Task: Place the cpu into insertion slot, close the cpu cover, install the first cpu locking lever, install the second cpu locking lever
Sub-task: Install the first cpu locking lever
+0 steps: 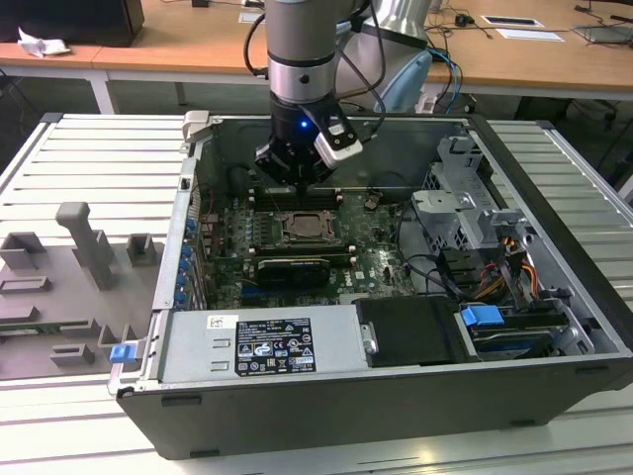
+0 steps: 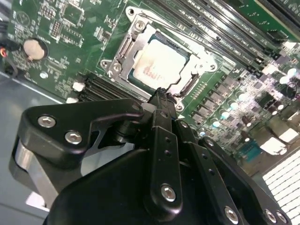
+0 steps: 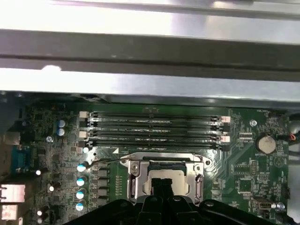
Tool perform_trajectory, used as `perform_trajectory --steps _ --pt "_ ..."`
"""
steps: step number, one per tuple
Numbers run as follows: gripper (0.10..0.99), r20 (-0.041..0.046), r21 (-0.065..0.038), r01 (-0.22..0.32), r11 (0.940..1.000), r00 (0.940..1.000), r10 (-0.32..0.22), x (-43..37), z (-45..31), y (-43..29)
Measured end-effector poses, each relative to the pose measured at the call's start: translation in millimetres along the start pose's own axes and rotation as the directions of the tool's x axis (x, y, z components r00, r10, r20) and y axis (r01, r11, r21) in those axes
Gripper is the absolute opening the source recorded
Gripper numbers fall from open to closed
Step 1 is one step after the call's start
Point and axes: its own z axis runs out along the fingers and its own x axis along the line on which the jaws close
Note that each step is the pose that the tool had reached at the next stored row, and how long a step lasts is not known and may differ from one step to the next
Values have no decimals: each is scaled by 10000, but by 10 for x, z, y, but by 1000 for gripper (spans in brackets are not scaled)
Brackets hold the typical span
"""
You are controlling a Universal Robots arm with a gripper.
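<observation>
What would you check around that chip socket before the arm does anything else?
1. cpu lying flat in the insertion slot: ok.
2. cpu cover down around the chip: ok, as far as the second wrist view shows.
3. locking lever latched: cannot tell.
4. gripper shut with nothing in it: ok.
5. Gripper tip at the cover's edge, touching it or not: cannot tell.
</observation>
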Motion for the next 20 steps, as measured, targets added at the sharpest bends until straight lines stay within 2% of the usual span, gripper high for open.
perform_trajectory --steps 8,12,14,15,20 --pt "106 -1 1 -1 10000 10000 1 142 -13 6" --pt "106 1 -2 -4 10000 10000 4 231 -95 13" --pt "106 2 -3 -39 10000 10000 39 323 -103 16" --pt "106 2 -8 -42 10000 10000 42 399 -107 19" --pt "106 3 -25 -42 10000 10000 42 587 -117 26"
